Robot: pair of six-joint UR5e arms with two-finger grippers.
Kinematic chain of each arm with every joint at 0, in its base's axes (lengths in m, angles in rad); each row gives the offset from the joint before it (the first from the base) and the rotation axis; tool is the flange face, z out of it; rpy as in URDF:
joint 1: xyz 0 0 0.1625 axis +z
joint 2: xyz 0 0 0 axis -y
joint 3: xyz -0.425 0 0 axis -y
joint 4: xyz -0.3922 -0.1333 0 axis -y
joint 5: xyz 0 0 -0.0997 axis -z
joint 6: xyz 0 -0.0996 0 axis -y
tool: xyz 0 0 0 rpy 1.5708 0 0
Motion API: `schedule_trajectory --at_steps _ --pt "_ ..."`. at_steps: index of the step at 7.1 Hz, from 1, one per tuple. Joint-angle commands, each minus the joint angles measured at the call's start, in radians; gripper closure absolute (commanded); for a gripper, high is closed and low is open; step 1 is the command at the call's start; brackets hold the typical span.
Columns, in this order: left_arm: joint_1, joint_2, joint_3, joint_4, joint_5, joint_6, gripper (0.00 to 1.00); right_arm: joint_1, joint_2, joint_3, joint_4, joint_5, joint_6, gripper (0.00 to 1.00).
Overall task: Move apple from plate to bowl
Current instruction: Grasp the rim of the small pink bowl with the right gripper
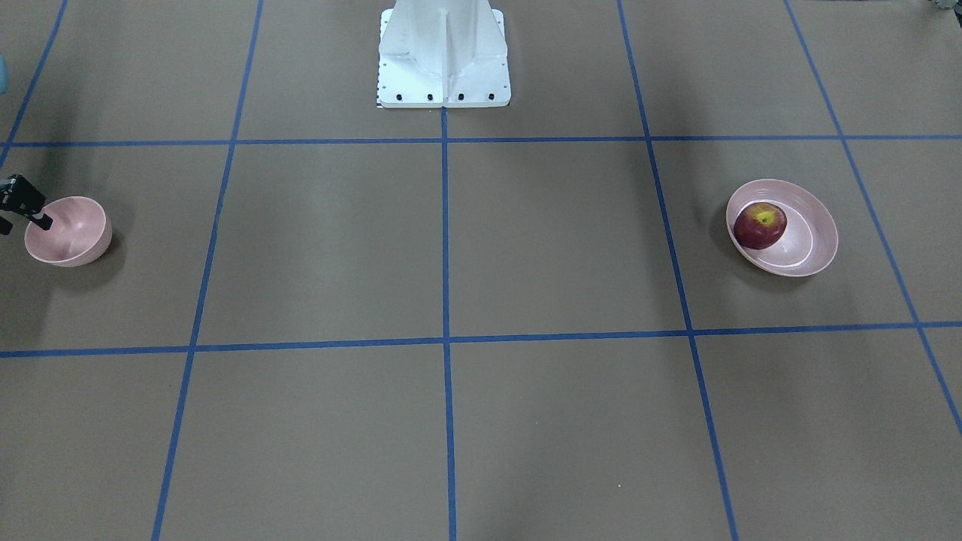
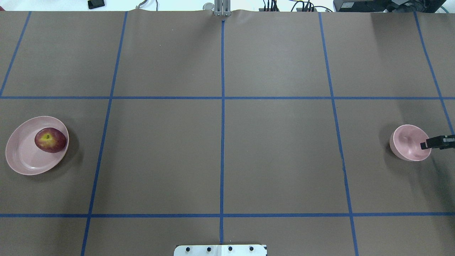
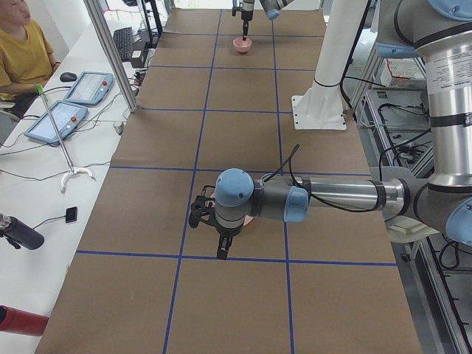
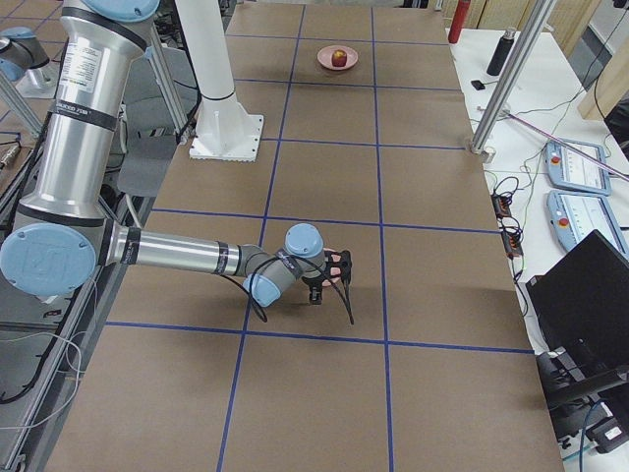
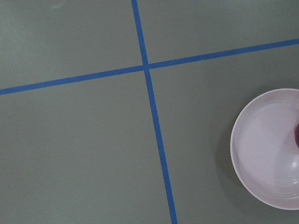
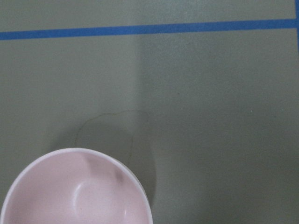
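The dark red apple (image 2: 51,140) lies in the wide pink plate (image 2: 25,160) at the table's left end; both show in the front view too, the apple (image 1: 760,225) on the plate (image 1: 815,240). The small deep pink bowl (image 2: 408,142) stands empty at the right end. My right gripper (image 1: 24,224) hangs at the bowl's (image 1: 68,231) outer rim with its jaws apart and empty; one fingertip (image 2: 425,145) overlaps the rim. My left gripper (image 3: 207,237) shows only in the exterior left view, beside the plate; it is open. The left wrist view has the plate (image 5: 261,149) at its right edge.
The robot's white base (image 1: 443,56) stands at the table's middle edge. Blue tape lines (image 2: 222,142) grid the brown table. A seated operator (image 3: 22,51), teach pendants (image 3: 63,118) and cables are on the side bench beyond the table.
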Motion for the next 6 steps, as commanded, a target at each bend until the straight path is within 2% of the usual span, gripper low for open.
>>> schedule_trajectory --at_steps 1,3,4,5,6 --pt "0.0 0.0 0.003 0.0 0.0 0.0 0.02 -0.002 0.009 0.008 0.0 0.015 0.001 1.0" --pt "0.0 0.0 0.003 0.0 0.0 -0.001 0.02 -0.003 0.038 0.025 -0.02 0.059 0.003 1.0" --pt "0.0 0.0 0.003 0.0 0.0 0.0 0.02 0.019 0.097 0.051 -0.121 0.096 0.003 1.0" --pt "0.0 0.0 0.003 0.0 0.0 0.0 0.02 0.021 0.155 0.115 -0.252 0.096 0.004 1.0" --pt "0.0 0.0 0.003 0.0 0.0 0.0 0.02 0.021 0.241 0.193 -0.44 0.096 0.006 1.0"
